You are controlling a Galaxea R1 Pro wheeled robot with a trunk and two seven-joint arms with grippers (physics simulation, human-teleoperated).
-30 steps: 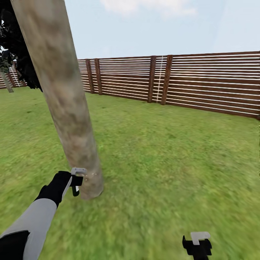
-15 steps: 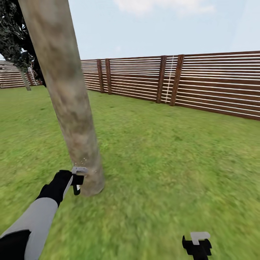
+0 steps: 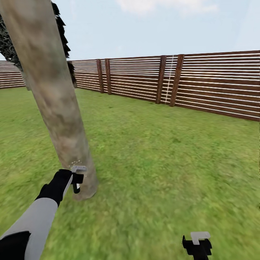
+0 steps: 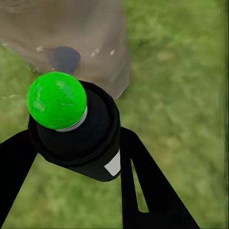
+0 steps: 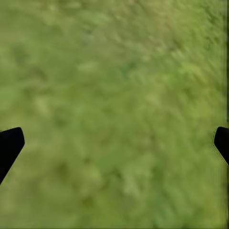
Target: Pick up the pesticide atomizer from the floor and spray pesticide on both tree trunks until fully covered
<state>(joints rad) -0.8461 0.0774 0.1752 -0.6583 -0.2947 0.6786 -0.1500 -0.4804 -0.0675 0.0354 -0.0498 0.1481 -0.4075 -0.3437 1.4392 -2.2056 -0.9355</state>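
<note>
Head view: my left claw (image 3: 76,179) is clenched on the spray can (image 3: 76,187), held low, just beside the foot of the tree trunk (image 3: 54,97). The can's dark body hangs below the claw's white finger plate. A few pale specks sit on the bark right above the claw. The trunk leans across the upper left of the view and meets the grass (image 3: 162,162) near the claw. A second, dark-leaved tree (image 3: 65,36) shows behind the trunk. A brown slatted fence (image 3: 180,81) bounds the far edge of the lawn.

Left wrist view: both black fingers (image 4: 143,181) press against the can's (image 4: 81,138) dark cylinder from either side. Its cap is topped by a bright green ball (image 4: 56,100). The trunk's base (image 4: 90,43) lies just beyond the ball, carrying a dark round spot (image 4: 66,58) and small light flecks.

Right side: my right claw (image 3: 196,243) hangs near the bottom edge of the head view, well apart from the trunk. In the right wrist view its two black fingertips (image 5: 9,145) stand wide apart, released and grasping nothing, over blurred grass (image 5: 114,114).
</note>
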